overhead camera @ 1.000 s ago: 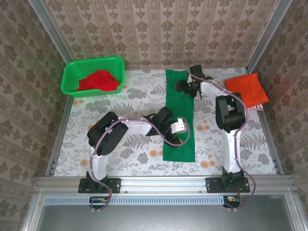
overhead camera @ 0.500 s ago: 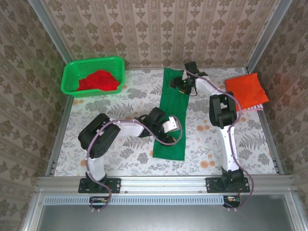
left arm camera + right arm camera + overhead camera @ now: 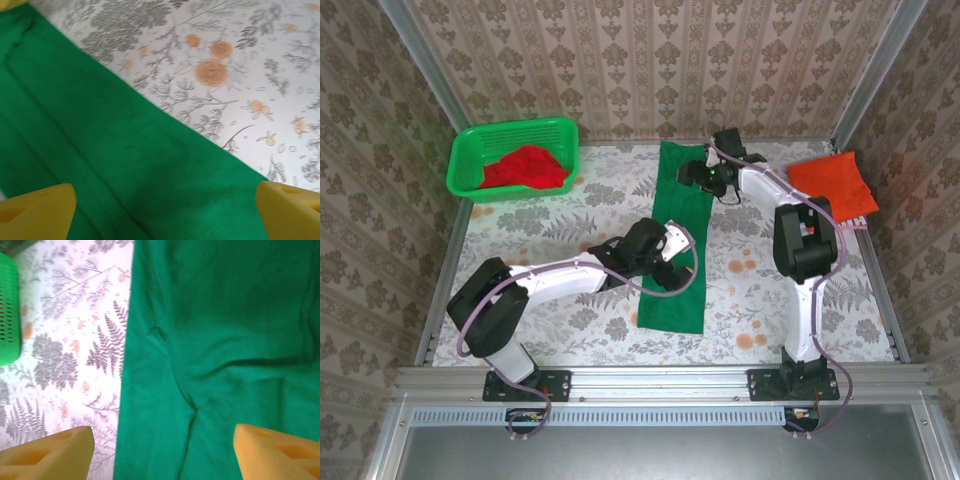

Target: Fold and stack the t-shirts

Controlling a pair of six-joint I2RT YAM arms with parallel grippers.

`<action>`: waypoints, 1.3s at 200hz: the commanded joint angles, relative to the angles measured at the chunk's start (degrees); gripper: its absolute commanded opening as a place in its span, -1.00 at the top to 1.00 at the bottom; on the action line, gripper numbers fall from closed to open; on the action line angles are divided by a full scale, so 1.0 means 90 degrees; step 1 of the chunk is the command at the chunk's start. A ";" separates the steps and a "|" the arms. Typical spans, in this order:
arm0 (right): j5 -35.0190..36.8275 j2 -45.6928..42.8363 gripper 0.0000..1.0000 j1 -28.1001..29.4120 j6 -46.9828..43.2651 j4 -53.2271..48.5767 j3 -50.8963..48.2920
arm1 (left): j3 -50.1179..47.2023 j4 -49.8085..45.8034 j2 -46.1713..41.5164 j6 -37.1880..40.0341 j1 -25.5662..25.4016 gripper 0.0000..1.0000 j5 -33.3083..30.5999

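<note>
A dark green t-shirt lies folded into a long narrow strip down the middle of the table. My left gripper hovers over its lower half, jaws open, with green cloth under its yellow fingertips and nothing held. My right gripper is over the strip's far end, open above the creased cloth, also holding nothing. An orange-red t-shirt lies folded at the far right. A red t-shirt is bunched in the basket.
The bright green lattice basket stands at the back left; its edge shows in the right wrist view. Aluminium rails frame the floral table, and patterned walls close three sides.
The green strip's near end has swung left, so it now lies slanted. The left arm's elbow has dropped toward the near left and its jaws have widened. The right gripper has shifted slightly over the far end.
</note>
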 commanded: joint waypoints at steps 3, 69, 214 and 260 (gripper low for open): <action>0.0195 -0.0720 -0.49 -0.0196 -0.0007 0.0594 -0.0809 | 0.0098 -0.1161 0.0189 -0.0206 -0.0354 -0.87 -0.1507; 0.0138 -0.1344 -0.50 -0.0554 0.0101 0.0931 -0.1816 | 0.0652 -0.2407 0.0945 -0.1235 -0.0388 -0.91 -0.2714; 0.0176 -0.2623 -0.51 -0.0510 -0.0433 0.1003 -0.3322 | -0.1603 -0.1587 -0.0983 -0.3031 0.0379 -0.91 -0.1777; 0.0435 -0.3874 -0.61 0.0234 -0.2522 0.0826 -0.4378 | -0.2187 -0.1026 -0.2390 -0.3234 0.0924 -0.92 -0.1389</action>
